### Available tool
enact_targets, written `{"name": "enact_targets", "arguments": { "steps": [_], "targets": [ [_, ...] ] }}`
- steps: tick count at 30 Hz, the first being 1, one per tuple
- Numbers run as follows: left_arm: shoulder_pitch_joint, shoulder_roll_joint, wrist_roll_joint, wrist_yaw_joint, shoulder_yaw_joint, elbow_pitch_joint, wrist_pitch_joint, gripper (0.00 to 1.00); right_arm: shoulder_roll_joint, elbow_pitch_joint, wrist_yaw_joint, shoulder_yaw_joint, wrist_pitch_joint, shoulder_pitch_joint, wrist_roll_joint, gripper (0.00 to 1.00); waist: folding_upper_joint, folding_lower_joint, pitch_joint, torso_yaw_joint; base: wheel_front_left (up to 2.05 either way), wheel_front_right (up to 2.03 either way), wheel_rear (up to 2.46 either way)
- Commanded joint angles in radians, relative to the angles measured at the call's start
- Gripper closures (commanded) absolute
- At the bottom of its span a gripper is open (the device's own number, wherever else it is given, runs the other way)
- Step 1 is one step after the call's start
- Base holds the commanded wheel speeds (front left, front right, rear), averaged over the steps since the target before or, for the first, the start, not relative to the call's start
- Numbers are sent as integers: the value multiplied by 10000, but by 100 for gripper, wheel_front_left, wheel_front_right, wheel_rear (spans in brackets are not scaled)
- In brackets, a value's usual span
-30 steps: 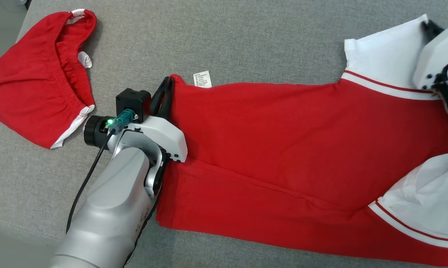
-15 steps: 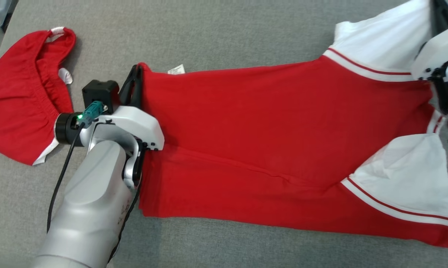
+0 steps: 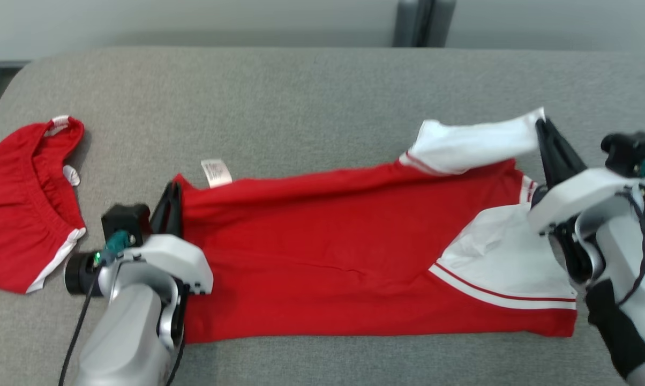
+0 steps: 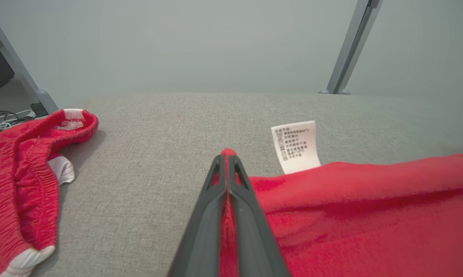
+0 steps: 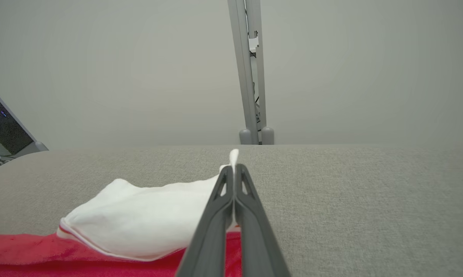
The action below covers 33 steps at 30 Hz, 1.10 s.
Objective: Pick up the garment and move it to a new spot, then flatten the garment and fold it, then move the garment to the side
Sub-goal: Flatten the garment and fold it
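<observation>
The red-and-white garment [image 3: 328, 257] is spread lengthwise across the grey table [image 3: 301, 96]. Its red corner at nine o'clock is clamped in the left gripper [image 3: 172, 188], and its white sleeve at two o'clock is pinched by the right gripper [image 3: 539, 124]. Red shorts [image 3: 17, 225] are seen farther out at nine o'clock.

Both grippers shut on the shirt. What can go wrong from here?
1. Right gripper pinches only the far sleeve tip; a pull may slip it, or stretch the sleeve rather than move the shirt.
2. Near sleeve lies crumpled on the body; folding may trap it.
3. Shorts lie beside the left gripper; moving that way may snag them.
</observation>
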Motion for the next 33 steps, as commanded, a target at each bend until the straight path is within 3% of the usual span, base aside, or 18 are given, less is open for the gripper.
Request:
{"name": "enact_targets", "arguments": {
  "steps": [1, 11, 21, 22, 23, 24, 33],
  "targets": [
    [160, 73, 84, -69, 42, -49, -19, 100, -17, -98, -3, -43, -44, 208, 14, 100, -1, 0, -397, -298, 0, 0, 0],
    [2041, -108, 207, -157, 373, -219, -19, 100, 366, -1017, -1, -452, -46, 2847, 366, 100, -1, 0, -1344, -498, 0, 0, 0],
    [3011, -263, 254, -201, 746, -40, -19, 97, 600, -741, -1, -1074, -47, 3769, -119, 100, -1, 0, -1597, -442, 0, 0, 0],
    [3106, -264, 324, -202, 766, -52, -19, 63, 654, -648, -1, -1145, -47, 3824, -112, 86, -1, 0, -1602, -423, 0, 0, 0],
    [3176, -276, 370, -180, 802, -134, -19, 15, 688, -567, -1, -1213, -46, 3860, -106, 51, -1, 0, -1607, -396, 0, 0, 0],
    [3250, -280, 438, -103, 861, -232, -17, 0, 695, -520, -1, -1335, -47, 3839, -111, 0, -1, 0, -1612, -360, 0, 0, 0],
    [3985, -441, 1172, 162, 1428, -1413, -17, 0, 801, -1370, -1, -2331, -46, 3822, -631, 0, -1, 0, -1554, -90, 0, 0, 0]
  ]
}}
